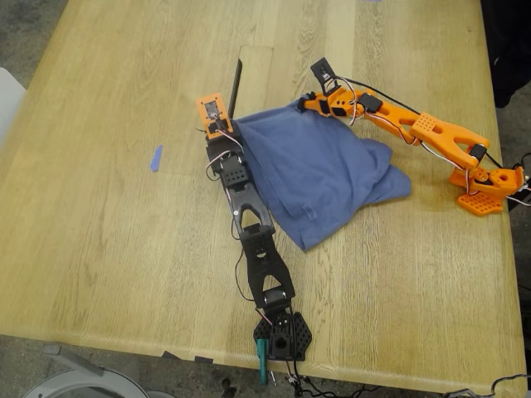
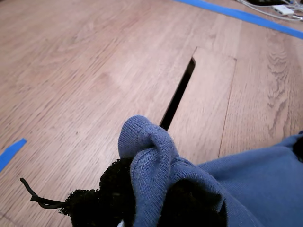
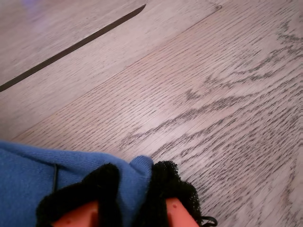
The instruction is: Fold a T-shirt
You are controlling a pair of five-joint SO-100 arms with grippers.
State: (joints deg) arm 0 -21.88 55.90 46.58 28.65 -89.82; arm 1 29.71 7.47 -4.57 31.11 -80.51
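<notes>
The slate-blue T-shirt (image 1: 319,178) lies bunched on the wooden table between the two arms; its print is hidden. My first gripper (image 1: 233,127), on the black arm, is shut on an edge of the cloth at the exterior view's left. The first wrist view shows a fold of the T-shirt (image 2: 151,151) pinched between the black padded fingers of my first gripper (image 2: 147,194). My second gripper (image 1: 302,104), on the orange arm, is shut on the far edge of the shirt. The second wrist view shows blue cloth (image 3: 28,165) clamped in my second gripper (image 3: 132,189).
A dark narrow slot (image 1: 236,87) in the tabletop runs just beyond the first gripper, also in the wrist views (image 2: 179,92) (image 3: 71,47). A blue tape scrap (image 1: 155,157) lies left of the black arm. The arm bases stand at the near edge (image 1: 282,336) and right edge (image 1: 485,186).
</notes>
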